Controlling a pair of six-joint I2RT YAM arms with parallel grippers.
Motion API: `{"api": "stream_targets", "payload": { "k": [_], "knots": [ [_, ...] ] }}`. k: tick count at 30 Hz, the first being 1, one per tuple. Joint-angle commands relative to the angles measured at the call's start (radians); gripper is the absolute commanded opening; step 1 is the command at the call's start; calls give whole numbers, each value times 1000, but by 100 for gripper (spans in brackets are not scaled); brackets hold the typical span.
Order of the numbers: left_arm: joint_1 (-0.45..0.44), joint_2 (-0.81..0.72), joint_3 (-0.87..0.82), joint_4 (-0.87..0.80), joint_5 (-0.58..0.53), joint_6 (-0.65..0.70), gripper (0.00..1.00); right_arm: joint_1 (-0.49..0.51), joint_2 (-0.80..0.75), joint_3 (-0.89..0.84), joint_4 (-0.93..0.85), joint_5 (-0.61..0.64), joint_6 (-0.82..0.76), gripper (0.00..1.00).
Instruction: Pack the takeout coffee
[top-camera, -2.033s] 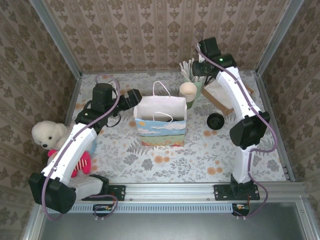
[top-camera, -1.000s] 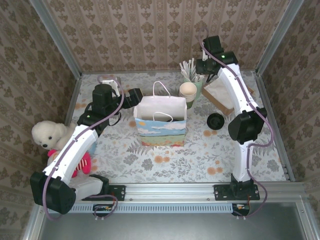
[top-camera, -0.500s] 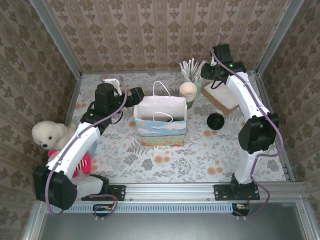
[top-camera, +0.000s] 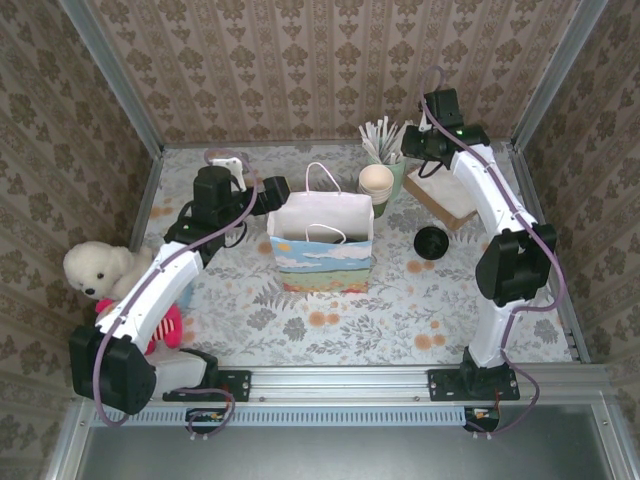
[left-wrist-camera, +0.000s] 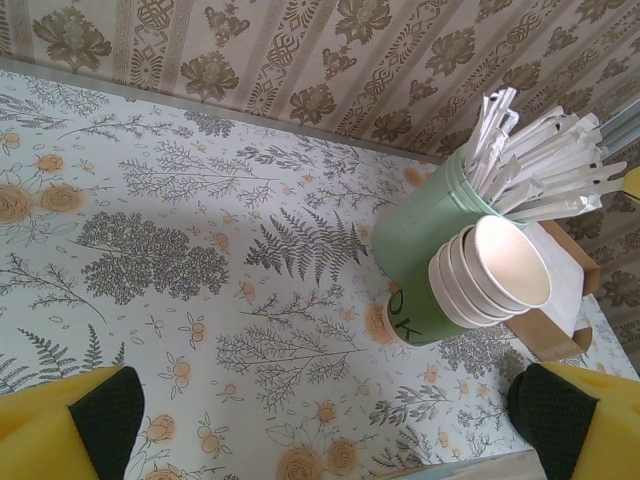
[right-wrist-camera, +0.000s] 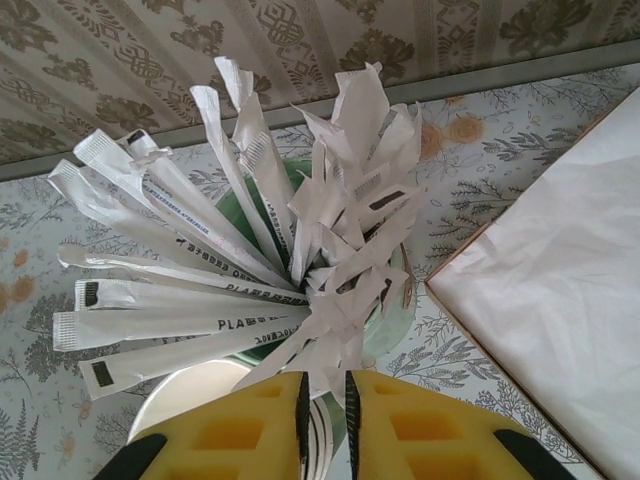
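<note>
The takeout coffee (top-camera: 430, 241) stands on the table right of the paper bag (top-camera: 320, 236), its round black lid facing up. No gripper is near it. My right gripper (top-camera: 411, 143) (right-wrist-camera: 325, 385) hangs over the green straw holder (right-wrist-camera: 395, 300) at the back. Its yellow fingers are closed to a narrow slit on a white wrapped straw (right-wrist-camera: 335, 345). My left gripper (top-camera: 271, 189) (left-wrist-camera: 325, 425) is wide open and empty behind the bag's left corner, well above the table.
A stack of lidless cups (left-wrist-camera: 490, 275) (top-camera: 377, 182) leans against the straw holder (left-wrist-camera: 425, 225). A cardboard box of white napkins (top-camera: 442, 190) (right-wrist-camera: 560, 290) lies at the back right. A white plush toy (top-camera: 95, 268) sits at the left wall.
My right arm sank slightly over the straw holder, and its jaws closed down on a straw. The left arm crept slightly toward the back.
</note>
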Motion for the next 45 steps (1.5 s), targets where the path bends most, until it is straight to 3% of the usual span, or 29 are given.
{"api": "stream_targets", "payload": {
  "k": [1, 10, 15, 19, 24, 35, 37, 41, 45],
  "knots": [
    [2, -1, 10, -1, 3, 22, 100, -2, 4, -8, 19, -2, 2, 20],
    [3, 24, 35, -15, 6, 31, 100, -4, 27, -17, 46, 8, -9, 22],
    [2, 37, 28, 6, 8, 19, 100, -4, 7, -17, 51, 27, -20, 10],
    [3, 55, 62, -3, 20, 42, 100, -5, -61, -46, 71, 72, -31, 6],
    [2, 15, 78, -10, -2, 62, 100, -5, -147, -49, 61, 42, -54, 0],
    [3, -132, 22, -71, -93, -16, 100, 4, -363, -73, 53, 15, -97, 0],
    [9, -162, 12, -99, -106, -36, 100, 6, -435, -77, -2, -15, -123, 0],
    [20, -179, 27, -149, -17, -28, 100, 6, -595, -96, -48, -122, -162, 0],
    [20, -178, 66, -186, 42, 16, 100, 6, -670, 2, -124, -248, -150, 0]
  ]
}}
